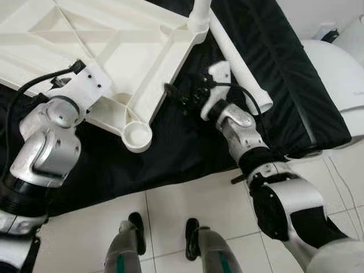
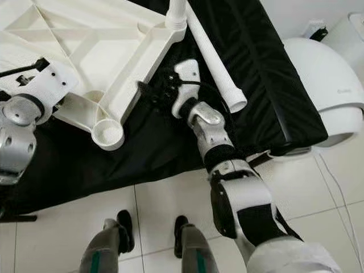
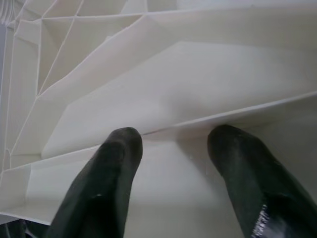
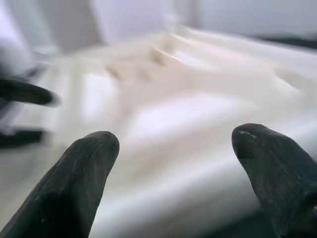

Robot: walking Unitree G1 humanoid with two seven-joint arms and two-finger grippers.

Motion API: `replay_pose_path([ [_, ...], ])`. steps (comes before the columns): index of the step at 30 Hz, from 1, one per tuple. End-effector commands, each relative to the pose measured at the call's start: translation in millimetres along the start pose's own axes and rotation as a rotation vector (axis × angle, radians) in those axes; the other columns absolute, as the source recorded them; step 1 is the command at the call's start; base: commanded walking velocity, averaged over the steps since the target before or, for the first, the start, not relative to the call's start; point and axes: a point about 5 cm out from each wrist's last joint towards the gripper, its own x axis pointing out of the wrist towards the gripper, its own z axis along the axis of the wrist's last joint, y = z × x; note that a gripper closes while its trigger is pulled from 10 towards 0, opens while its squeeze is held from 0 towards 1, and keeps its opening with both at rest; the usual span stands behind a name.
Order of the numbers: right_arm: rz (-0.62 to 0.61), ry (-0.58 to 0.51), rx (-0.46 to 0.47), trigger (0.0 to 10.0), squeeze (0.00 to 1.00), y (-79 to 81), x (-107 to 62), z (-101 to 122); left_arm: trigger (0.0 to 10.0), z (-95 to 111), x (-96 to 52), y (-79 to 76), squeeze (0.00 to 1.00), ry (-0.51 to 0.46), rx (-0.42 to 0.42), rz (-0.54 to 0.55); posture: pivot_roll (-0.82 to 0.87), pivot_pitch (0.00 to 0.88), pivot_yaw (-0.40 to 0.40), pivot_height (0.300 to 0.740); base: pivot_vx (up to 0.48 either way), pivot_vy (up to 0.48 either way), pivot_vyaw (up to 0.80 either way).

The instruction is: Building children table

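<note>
- Tabletop (image 1: 114,45) upside down, upper left of frame, on black mat (image 1: 187,148).
- Left end effector (image 3: 173,148) spread over a rib; right end effector (image 4: 173,144) spread near the edge.
- Risk: loose leg (image 1: 239,62) rolling off, knocked by the right arm.

White tile floor (image 1: 170,222), black mat (image 1: 284,85), white rounded object (image 2: 324,85) at rt.

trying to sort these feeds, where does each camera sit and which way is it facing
Left eye: on the head, looking down at the upturned tabletop on a black cloth; both arms and the feet show.
Right eye: same scene from the stereo pair; loose leg beside the right end effector.
Left wrist: along the left end effector, open over the tabletop's ribs.
Right wrist: blurred, open fingers, same tabletop.
</note>
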Motion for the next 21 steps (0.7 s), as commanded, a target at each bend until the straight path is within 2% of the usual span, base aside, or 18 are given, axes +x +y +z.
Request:
replay_pose_path([
  [1,0.021,-0.011,-0.011,10.0,0.0,0.3,-0.7,2,10.0,6,1.3,-10.9,1.0,-0.047,-0.002,-0.03,0.05,0.327,-0.079,0.74,0.0,0.0,0.0],
  [6,0.024,-0.018,-0.022,10.0,0.0,-3.6,-3.5,5,10.0,14,2.9,-6.9,1.0,-0.079,-0.026,-0.023,0.05,0.323,-0.076,0.74,0.0,0.0,0.0],
  [7,0.02,-0.02,-0.025,10.0,0.0,-5.4,-4.6,6,10.0,18,3.4,-4.5,0.96,-0.093,-0.032,-0.018,0.06,0.318,-0.075,0.74,0.0,0.0,0.0],
  [8,0.018,-0.021,-0.026,10.0,0.0,-6.5,-5.3,6,10.0,20,3.8,-2.1,0.96,-0.103,-0.04,-0.014,0.06,0.317,-0.075,0.74,0.0,0.0,0.0],
  [9,0.011,-0.025,-0.031,10.0,0.0,-8.2,-6.1,8,10.0,24,4.5,2.2,0.0,-0.12,-0.053,-0.003,0.06,0.313,-0.073,0.74,0.0,0.0,0.0],
  [12,0.005,-0.028,-0.035,10.0,0.0,-9.8,-6.9,9,10.0,28,5.3,6.8,0.0,-0.138,-0.065,0.008,0.06,0.311,-0.072,0.74,0.0,0.0,0.0],
  [15,-0.022,-0.045,-0.038,10.0,0.0,-14.5,-8.6,13,10.0,38,6.6,23.2,0.0,-0.18,-0.06,0.07,0.06,0.297,-0.071,0.74,0.0,0.0,0.0],
  [16,-0.022,-0.045,-0.038,10.0,0.0,-14.5,-8.6,13,10.0,38,6.6,23.2,0.0,-0.18,-0.06,0.07,0.06,0.297,-0.071,0.74,0.0,0.0,0.0],
  [18,-0.048,-0.062,-0.04,10.0,0.0,-18.0,-10.7,16,10.0,43,7.2,32.7,0.0,-0.209,-0.073,0.108,0.06,0.286,-0.068,0.74,0.0,0.0,0.0],
  [21,-0.063,-0.073,-0.044,10.0,0.0,-20.2,-13.0,17,10.0,44,8.8,35.8,0.0,-0.218,-0.068,0.12,0.06,0.283,-0.068,0.74,0.0,0.0,0.0],
])
